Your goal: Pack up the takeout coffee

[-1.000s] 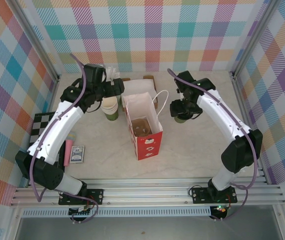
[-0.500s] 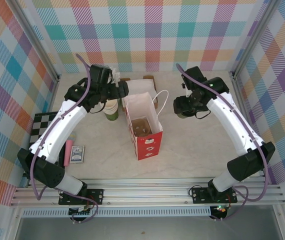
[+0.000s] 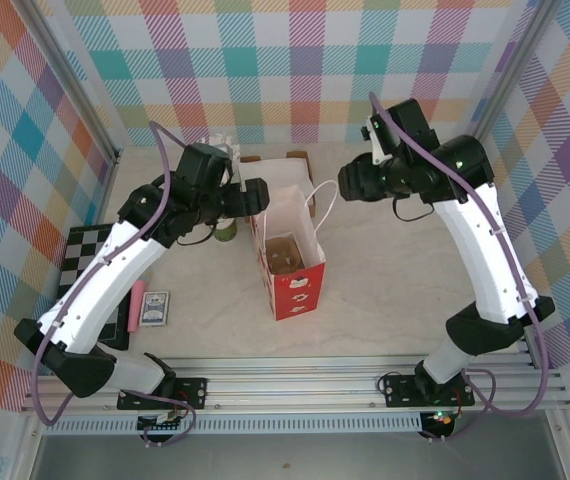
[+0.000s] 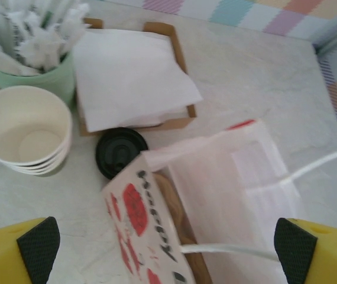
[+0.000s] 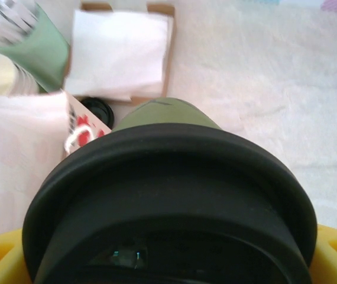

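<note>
The takeout coffee (image 5: 168, 201) is a green cup with a round black lid, seen very close in the right wrist view. My right gripper (image 5: 168, 263) is shut on it, a yellow finger on each side. From above, the right gripper (image 3: 357, 183) hangs in the air just right of the bag's white handle. The white paper bag (image 3: 290, 262) with red print stands open mid-table with something brown inside. My left gripper (image 3: 253, 196) is open at the bag's back left rim. In the left wrist view the left gripper (image 4: 168, 251) straddles the bag (image 4: 227, 189) without touching it.
Behind the bag are a stack of lidless cups (image 4: 23, 130), a loose black lid (image 4: 120, 152), a tray of napkins (image 4: 130, 77) and a mint holder of stirrers (image 4: 35, 59). A checkerboard (image 3: 83, 255), a pink item (image 3: 136, 300) and a card box (image 3: 154, 310) lie at the left.
My right arm has lifted the cup off the table and carried it up and back toward the bag. The left gripper has moved right, over the bag's rim.
</note>
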### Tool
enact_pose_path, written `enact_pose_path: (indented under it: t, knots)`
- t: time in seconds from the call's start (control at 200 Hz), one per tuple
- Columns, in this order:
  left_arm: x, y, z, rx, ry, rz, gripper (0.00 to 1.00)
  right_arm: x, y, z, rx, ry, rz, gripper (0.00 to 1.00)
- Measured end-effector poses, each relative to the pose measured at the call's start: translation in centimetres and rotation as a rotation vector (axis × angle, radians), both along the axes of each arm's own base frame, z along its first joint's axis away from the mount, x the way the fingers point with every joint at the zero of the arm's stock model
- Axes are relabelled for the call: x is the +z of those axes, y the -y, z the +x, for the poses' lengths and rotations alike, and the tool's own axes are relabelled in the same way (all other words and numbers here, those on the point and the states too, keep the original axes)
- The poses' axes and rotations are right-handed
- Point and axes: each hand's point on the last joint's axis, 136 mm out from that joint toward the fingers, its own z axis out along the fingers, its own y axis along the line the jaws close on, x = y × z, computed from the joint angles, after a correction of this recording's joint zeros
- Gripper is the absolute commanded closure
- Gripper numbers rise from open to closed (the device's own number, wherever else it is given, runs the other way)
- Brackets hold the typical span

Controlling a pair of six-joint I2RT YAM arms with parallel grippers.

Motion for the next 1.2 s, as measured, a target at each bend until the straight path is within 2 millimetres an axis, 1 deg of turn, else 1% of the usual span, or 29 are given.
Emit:
enact_pose_path:
  t: [0.05, 0.11, 0.275, 0.38, 0.455, 0.495, 0.575, 0.64, 0.78, 0.82, 0.875, 0.96, 1.085, 1.15, 1.2]
  knots:
    - [0.2, 0.9, -0.7, -0.039, -0.004, -0.019, 0.08, 1.1, -0.8, 0.1, 0.016, 0.033, 0.017, 0.34]
    - [0.4, 1.5, -1.3, -0.067, -0.008, -0.033, 0.07, 2.4, -1.9, 0.0, 0.042, 0.073, 0.035, 0.34]
    - [1.1, 1.4, -2.0, -0.083, 0.016, -0.065, 0.06, 4.8, -4.6, -1.0, 0.122, 0.164, 0.061, 0.35]
    - [1.7, 0.9, -2.5, -0.082, 0.036, -0.077, 0.02, 5.7, -6.1, -1.6, 0.155, 0.207, 0.066, 0.35]
    - [2.3, 0.7, -2.7, -0.078, 0.057, -0.089, 0.02, 5.8, -7.2, -2.0, 0.180, 0.215, 0.073, 0.35]
    - [2.6, 0.6, -2.9, -0.080, 0.066, -0.097, 0.04, 5.6, -7.9, -2.1, 0.197, 0.210, 0.079, 0.35]
    - [2.8, 0.7, -3.1, -0.088, 0.071, -0.112, 0.14, 4.8, -9.2, -2.2, 0.218, 0.183, 0.083, 0.35]
    - [2.8, 1.0, -3.1, -0.101, 0.069, -0.119, 0.26, 3.8, -10.2, -2.1, 0.221, 0.153, 0.082, 0.35]
    - [1.6, 0.8, -2.9, -0.082, 0.047, -0.102, 0.54, 1.0, -12.4, -2.1, 0.222, 0.069, 0.070, 0.34]
    - [1.3, 0.7, -2.9, -0.075, 0.039, -0.092, 0.61, 0.1, -13.0, -2.2, 0.217, 0.045, 0.062, 0.34]
    - [0.8, 0.5, -2.9, -0.068, 0.029, -0.080, 0.66, -1.1, -13.5, -2.3, 0.207, 0.013, 0.043, 0.34]
    - [0.1, 0.5, -2.9, -0.064, 0.013, -0.072, 0.70, -2.9, -14.3, -2.5, 0.192, -0.034, 0.018, 0.32]
    - [-0.6, 0.6, -3.0, -0.063, -0.010, -0.073, 0.91, -5.0, -15.5, -3.1, 0.177, -0.086, -0.009, 0.30]
    - [-0.7, 0.6, -3.1, -0.062, -0.013, -0.076, 0.99, -6.0, -15.9, -3.1, 0.164, -0.105, -0.023, 0.31]
    - [-1.0, 0.3, -3.1, -0.059, -0.017, -0.058, 1.00, -6.8, -16.1, -3.2, 0.153, -0.120, -0.031, 0.30]
